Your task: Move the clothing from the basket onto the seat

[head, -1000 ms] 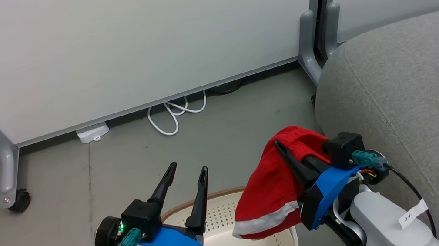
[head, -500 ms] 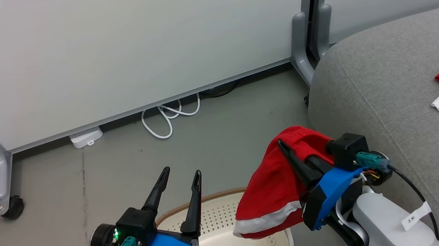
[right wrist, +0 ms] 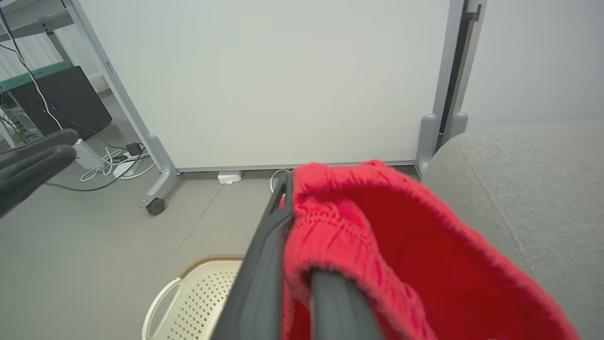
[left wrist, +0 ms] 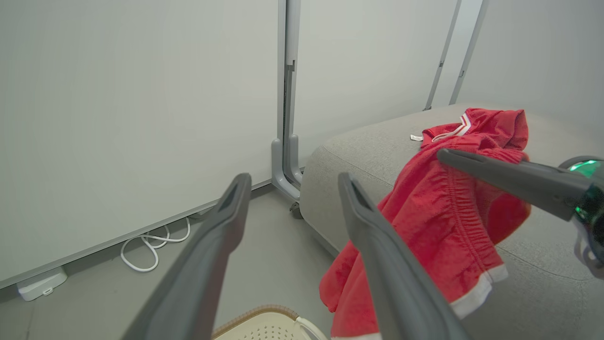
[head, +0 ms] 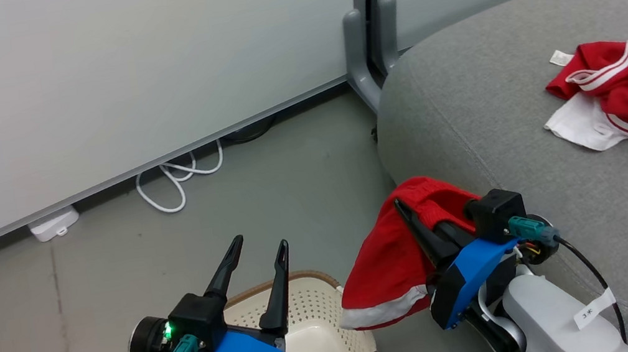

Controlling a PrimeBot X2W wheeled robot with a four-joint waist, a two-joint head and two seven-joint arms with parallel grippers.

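**Right claw (head: 404, 209) brings a red garment round to the seat**

The right claw is pressed together on the waistband of a red garment (head: 385, 265). The cloth hangs free, white hem down, over the floor (head: 86, 287) between the basket (head: 315, 302) and the rounded edge of the seat (head: 499, 109). The left claw (head: 260, 242) is spread wide, holds nothing and stands above the basket's rim.

Since a second ago the whole head view has swung to the right. The partition (head: 146, 70) and the white cable (head: 176, 179) have slid left, and much more of the seat is in the picture. Both claws keep their place in the view, so I judge that the body is turning, not the arms reaching. The things themselves have not moved.

For the task, this means the carry is under way. A second red garment (head: 621, 83) already lies on the seat, well apart from its edge. The visible part of the basket looks empty, but the left arm hides some of it. The cloth must come over the cushion before the claw opens, or it may drop on the floor.
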